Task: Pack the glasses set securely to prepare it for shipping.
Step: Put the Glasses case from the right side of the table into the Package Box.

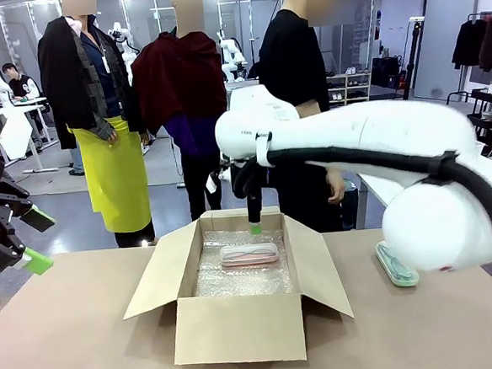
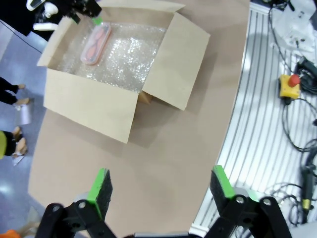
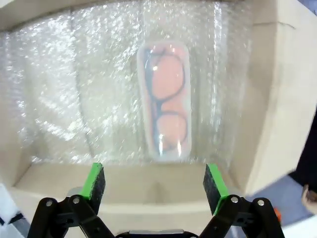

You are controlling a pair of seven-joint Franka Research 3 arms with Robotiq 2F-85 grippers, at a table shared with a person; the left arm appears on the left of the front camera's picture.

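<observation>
The counter (image 1: 87, 331) carries an open cardboard box (image 1: 239, 330) lined with bubble wrap (image 1: 227, 280). The pink glasses case (image 1: 248, 253) lies flat inside it, and the mint green case (image 1: 396, 264) lies on the counter to the box's right. My right pincer (image 3: 153, 178) hangs wide open and empty above the pink glasses case; my left pincer (image 2: 161, 183), equally open, holds nothing.

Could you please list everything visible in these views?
Cardboard box: one, brown, open, mid-table.
Bubble wrap: one sheet, clear, lining the box.
Pink glasses case: one, pale pink, on the bubble wrap.
Mint glasses case: one, mint green, on the table right of the box.
Table: one, tan, bearing the box.
Emergency stop button: one, yellow and red, beyond the table's edge.
People: several, one in a black top, behind the box.
Left gripper: one, black and green, open, left of the box.
Right gripper: one, black and green, open, above the box.
</observation>
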